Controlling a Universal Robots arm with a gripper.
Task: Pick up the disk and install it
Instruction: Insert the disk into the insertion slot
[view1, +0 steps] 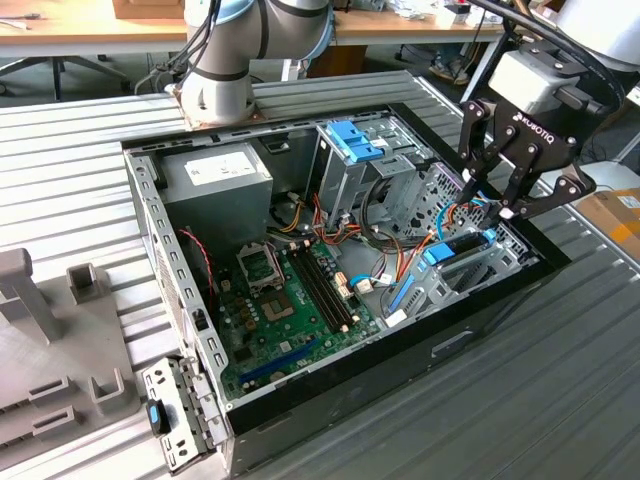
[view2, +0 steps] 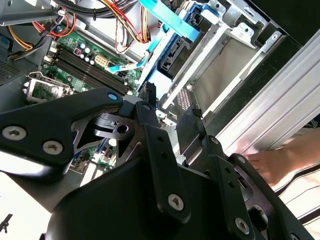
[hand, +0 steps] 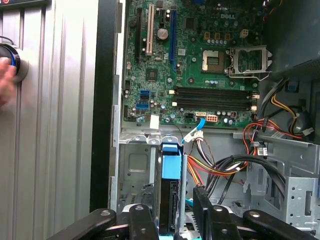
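Note:
The disk, black with blue rails and a blue end tab, rests tilted in the metal drive bay at the corner of the open computer case, on the exterior view's right. My gripper hangs just above it, open. In the first wrist view the disk stands between my two black fingers, with a gap showing on one side. The second wrist view shows the disk and its blue rail beyond the gripper.
A tall silver cage with a blue clip stands beside the bay, with bundled cables between them. The motherboard and power supply fill the case. A person's hand rests outside the case wall. A grey fixture sits on the exterior view's left.

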